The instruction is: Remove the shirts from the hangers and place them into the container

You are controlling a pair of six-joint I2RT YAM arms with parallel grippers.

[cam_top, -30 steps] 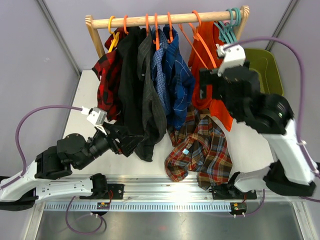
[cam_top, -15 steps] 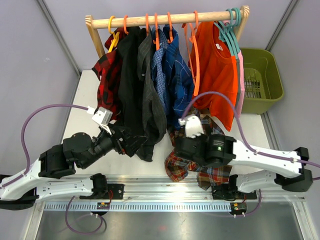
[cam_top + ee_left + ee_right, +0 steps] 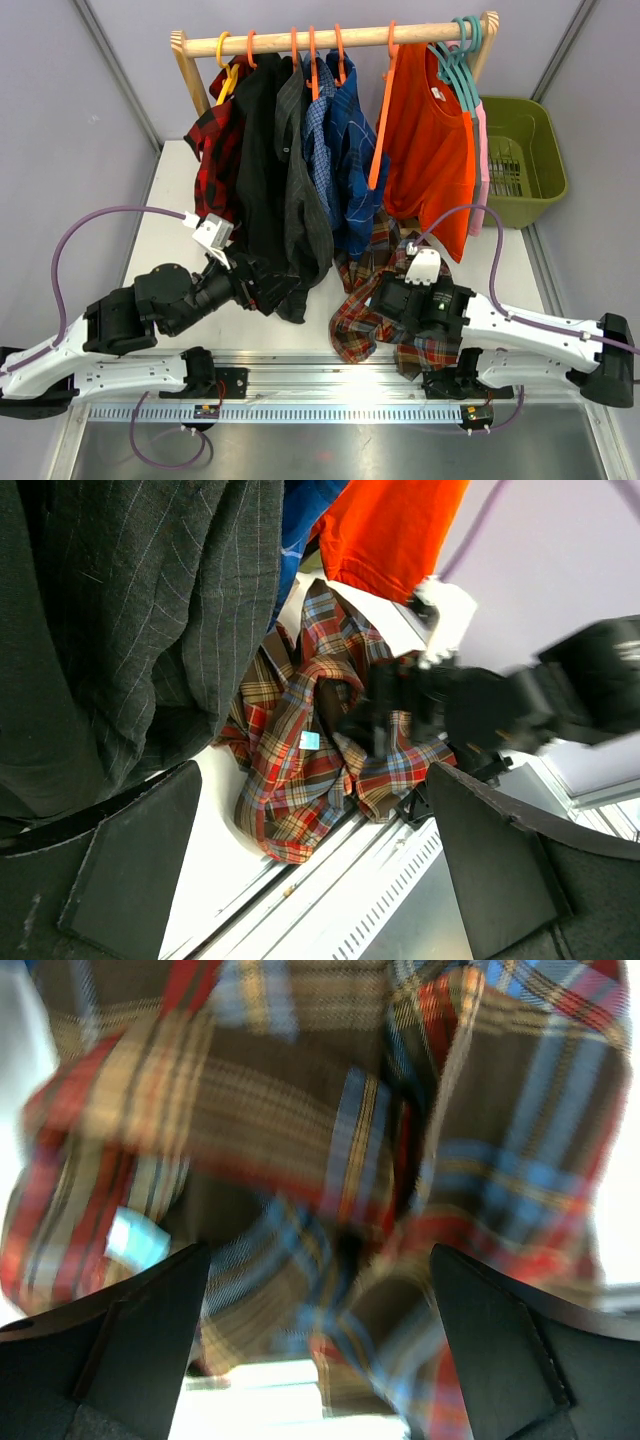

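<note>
With my right fingers (image 3: 115, 1360) spread wide over the brown-red-teal plaid shirt (image 3: 355, 325), I should pinch a thick central fold.

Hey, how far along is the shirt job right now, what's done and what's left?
Done: the brown plaid shirt is off its hanger, lying on the table. In hand: the open right tool hovers over it, nothing gripped; the open left tool sits by the grey shirt. Left: eight shirts hang on the rail, and no shirt shows in the green container.
</note>
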